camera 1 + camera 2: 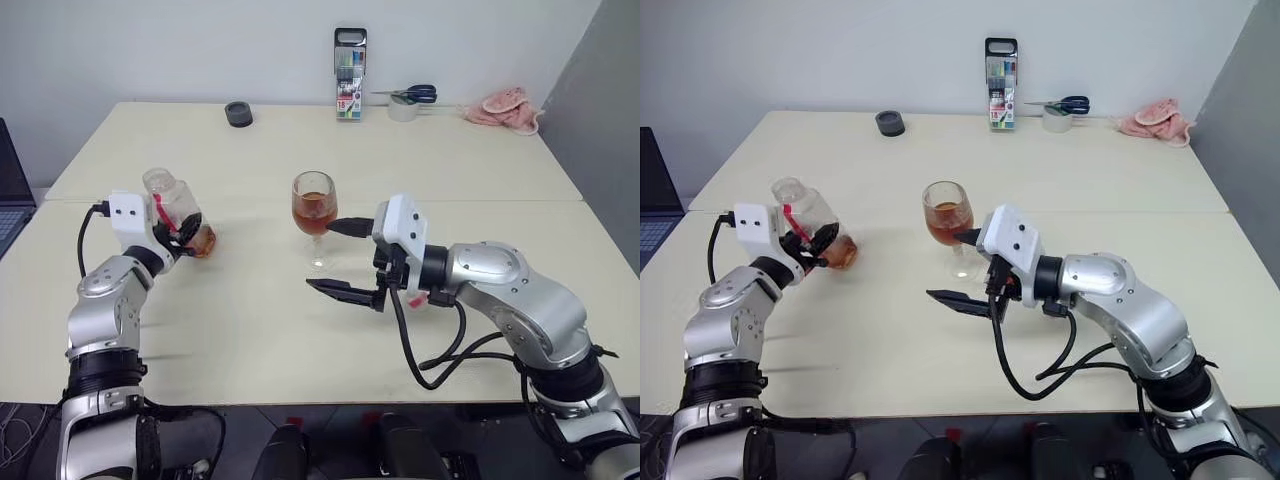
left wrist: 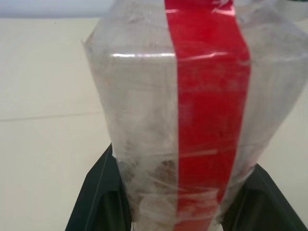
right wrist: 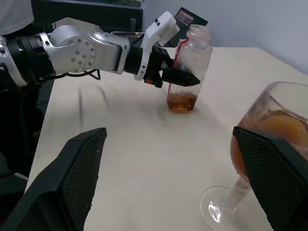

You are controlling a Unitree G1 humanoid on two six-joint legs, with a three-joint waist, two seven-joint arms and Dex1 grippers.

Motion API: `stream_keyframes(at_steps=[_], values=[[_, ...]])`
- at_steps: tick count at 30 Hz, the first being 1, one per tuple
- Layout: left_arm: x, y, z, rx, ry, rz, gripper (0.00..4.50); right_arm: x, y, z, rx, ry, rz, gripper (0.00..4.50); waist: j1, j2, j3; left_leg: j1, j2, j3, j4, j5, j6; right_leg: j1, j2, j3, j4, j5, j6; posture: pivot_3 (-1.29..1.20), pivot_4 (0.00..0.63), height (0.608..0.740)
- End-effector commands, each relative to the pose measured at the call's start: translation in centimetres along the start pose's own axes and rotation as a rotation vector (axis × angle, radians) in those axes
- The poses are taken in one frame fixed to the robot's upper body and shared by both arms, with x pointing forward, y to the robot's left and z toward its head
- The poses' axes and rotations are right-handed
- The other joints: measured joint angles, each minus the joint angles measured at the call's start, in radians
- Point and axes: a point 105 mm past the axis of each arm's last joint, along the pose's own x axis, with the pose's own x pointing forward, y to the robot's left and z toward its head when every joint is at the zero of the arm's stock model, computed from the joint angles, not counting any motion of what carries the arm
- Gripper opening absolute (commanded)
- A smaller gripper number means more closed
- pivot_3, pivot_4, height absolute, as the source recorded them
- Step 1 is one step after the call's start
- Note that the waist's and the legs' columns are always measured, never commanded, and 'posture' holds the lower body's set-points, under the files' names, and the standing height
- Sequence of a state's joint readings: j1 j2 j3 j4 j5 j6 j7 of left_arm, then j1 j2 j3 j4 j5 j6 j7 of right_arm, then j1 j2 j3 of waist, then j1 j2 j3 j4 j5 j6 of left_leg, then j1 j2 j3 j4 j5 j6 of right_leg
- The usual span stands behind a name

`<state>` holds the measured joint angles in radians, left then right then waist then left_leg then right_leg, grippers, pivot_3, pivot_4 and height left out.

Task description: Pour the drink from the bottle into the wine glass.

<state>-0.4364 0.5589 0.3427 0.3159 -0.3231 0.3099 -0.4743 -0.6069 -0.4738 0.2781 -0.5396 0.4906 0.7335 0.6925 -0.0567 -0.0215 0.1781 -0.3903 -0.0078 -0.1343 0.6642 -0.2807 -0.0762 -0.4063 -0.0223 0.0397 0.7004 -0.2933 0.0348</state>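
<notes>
The left gripper (image 1: 185, 235) pinches the bottle (image 1: 180, 212), nearly upright on the table (image 1: 250, 330), well left of the wine glass (image 1: 314, 205). The drink (image 1: 313, 211) partly fills the glass bowl. The right gripper (image 1: 340, 258) stands spread beside the stem, nearer the glass.

Clear plastic bottle (image 2: 144, 120) with a red label strip (image 2: 209, 110), clamped between two black fingers (image 2: 98, 197), pale table (image 2: 43, 120) behind
</notes>
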Motion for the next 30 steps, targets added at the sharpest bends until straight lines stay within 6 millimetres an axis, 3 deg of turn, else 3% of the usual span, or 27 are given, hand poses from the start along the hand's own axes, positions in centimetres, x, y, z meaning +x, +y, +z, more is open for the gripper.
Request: stream_keyframes(at_steps=[1,5,10,13,15,20,26,30], values=[[-0.5,0.5,0.2,0.035,-0.02,0.01,1.76,0.1,0.0,1.0,-0.034,-0.03,0.004,4.5,0.0,0.0,0.0,0.0,0.0,0.0,0.0,0.0,0.0,0.0,0.0,0.0,0.0,0.0,0.0,0.0,0.15,0.74],[-0.6,0.6,-0.5,0.045,-0.011,0.013,1.76,0.2,0.0,1.0,-0.031,-0.032,0.006,4.5,0.0,0.0,0.0,0.0,0.0,0.0,0.0,0.0,0.001,0.0,0.0,0.0,0.0,0.0,0.0,0.0,0.15,0.74],[-0.6,0.5,-0.4,0.06,-0.022,0.003,3.4,0.2,0.1,1.0,-0.023,-0.031,0.01,4.5,0.0,0.0,0.0,0.0,0.0,0.001,-0.001,-0.001,0.001,0.0,0.0,0.0,0.0,0.0,0.0,0.0,0.15,0.74],[-0.7,0.3,-0.4,0.072,-0.024,-0.004,4.16,0.2,0.1,1.1,-0.019,-0.035,0.012,4.5,0.0,0.0,0.0,0.0,0.0,0.0,-0.001,-0.001,0.001,0.0,0.0,0.0,0.0,0.0,0.0,0.0,0.15,0.74],[-0.8,0.0,-0.4,0.109,-0.023,-0.007,4.36,0.3,0.1,0.8,-0.016,-0.031,0.007,4.5,0.001,0.0,0.0,0.0,0.0,0.0,-0.001,-0.001,0.002,0.0,0.0,0.0,-0.001,0.0,0.0,0.0,0.15,0.74],[-1.8,-0.2,-0.7,0.155,-0.055,0.017,4.36,-0.6,-0.3,-2.8,-0.056,0.036,-0.093,4.5,0.003,-0.001,-0.001,0.0,0.0,0.0,-0.001,-0.001,0.002,0.0,0.0,0.0,-0.001,0.0,0.0,0.0,0.15,0.74],[-4.3,-0.4,-1.8,0.184,-0.046,0.115,4.36,-3.1,-0.3,-8.0,0.102,-0.011,-0.349,4.5,0.008,-0.001,-0.001,0.0,0.001,0.001,-0.002,-0.002,0.003,0.0,-0.001,0.001,-0.002,0.0,0.0,0.0,0.15,0.74],[-6.4,-1.1,-2.3,0.195,-0.082,0.159,4.36,-6.4,-2.4,-11.4,0.176,-0.078,-0.717,4.5,0.008,-0.001,-0.002,0.004,0.001,0.002,-0.002,-0.002,0.003,0.002,0.0,0.002,-0.002,0.0,0.0,0.0,0.15,0.74]])
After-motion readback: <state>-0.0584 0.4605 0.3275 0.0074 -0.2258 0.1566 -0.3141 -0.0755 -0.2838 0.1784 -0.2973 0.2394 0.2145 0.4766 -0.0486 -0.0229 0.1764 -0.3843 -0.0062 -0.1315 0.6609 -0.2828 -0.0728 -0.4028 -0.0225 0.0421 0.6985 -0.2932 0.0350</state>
